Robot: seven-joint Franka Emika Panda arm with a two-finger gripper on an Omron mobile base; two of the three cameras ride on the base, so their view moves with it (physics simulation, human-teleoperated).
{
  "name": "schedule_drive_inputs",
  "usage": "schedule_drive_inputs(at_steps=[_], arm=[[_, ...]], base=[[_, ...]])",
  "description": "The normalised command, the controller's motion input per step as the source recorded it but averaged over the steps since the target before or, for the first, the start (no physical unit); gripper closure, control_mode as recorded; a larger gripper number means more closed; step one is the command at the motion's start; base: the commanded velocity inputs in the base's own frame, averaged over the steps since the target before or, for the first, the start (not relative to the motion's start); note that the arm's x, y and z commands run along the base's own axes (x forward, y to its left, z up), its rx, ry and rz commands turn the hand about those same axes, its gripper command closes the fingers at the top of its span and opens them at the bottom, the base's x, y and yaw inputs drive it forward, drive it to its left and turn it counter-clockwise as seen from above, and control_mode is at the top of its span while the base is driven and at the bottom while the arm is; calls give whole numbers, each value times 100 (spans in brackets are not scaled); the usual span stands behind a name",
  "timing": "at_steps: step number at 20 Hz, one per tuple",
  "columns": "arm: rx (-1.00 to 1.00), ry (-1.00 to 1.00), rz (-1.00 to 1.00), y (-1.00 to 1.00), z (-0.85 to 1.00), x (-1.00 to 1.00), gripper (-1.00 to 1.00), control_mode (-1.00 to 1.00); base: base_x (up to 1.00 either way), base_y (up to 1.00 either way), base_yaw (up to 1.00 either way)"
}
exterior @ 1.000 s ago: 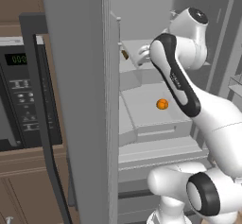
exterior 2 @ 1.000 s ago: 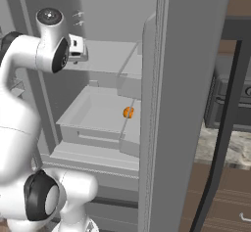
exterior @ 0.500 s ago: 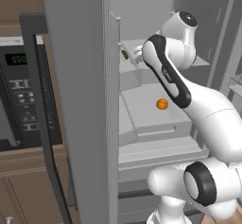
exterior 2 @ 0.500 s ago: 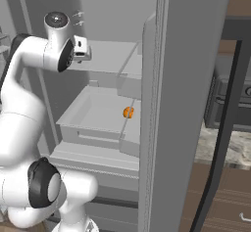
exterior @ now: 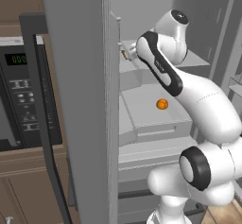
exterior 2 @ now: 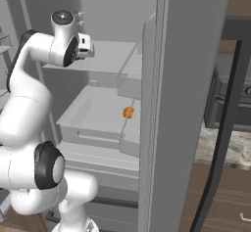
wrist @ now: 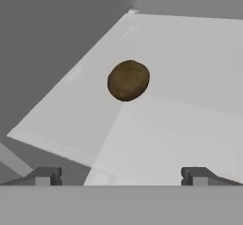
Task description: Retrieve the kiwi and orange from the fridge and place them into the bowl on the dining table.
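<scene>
The fridge [exterior: 75,100] stands open, and its pale shelves show in both base views. The brown oval kiwi [wrist: 128,80] lies on the upper shelf [wrist: 190,77], a short way ahead of my gripper [wrist: 121,176]. The gripper is open, its fingertips [wrist: 45,176] spread wide with nothing between them. In the base views the gripper [exterior: 126,54] [exterior 2: 87,47] hovers at the upper shelf's level. The orange [exterior: 162,104] [exterior 2: 128,112] rests in the drawer tray one level below. The bowl and the dining table are out of view.
The fridge door [exterior 2: 191,104] stands open close beside the arm, edge-on in both base views. A black built-in microwave [exterior: 19,90] sits in the brown cabinets past the door. The drawer tray [exterior 2: 88,128] juts out below the hand.
The hand has moved a little further in over the upper shelf, toward the kiwi. The orange has not moved, and the jaws stay wide.
</scene>
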Motion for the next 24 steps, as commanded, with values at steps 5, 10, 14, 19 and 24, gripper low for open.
schedule_drive_inputs(at_steps=[5, 10, 14, 19, 24], arm=[[0, 0, 0, 22, 0, 18, -100, -100], [0, 0, 0, 17, 0, 22, -100, -100], [0, 0, 0, 1, -1, 15, -100, -100], [0, 0, 0, 0, -4, 5, -100, -100], [0, 0, 0, 0, -16, 1, -100, -100]], base=[[0, 0, 0], [0, 0, 0], [0, 0, 0], [0, 0, 0], [0, 0, 0]])
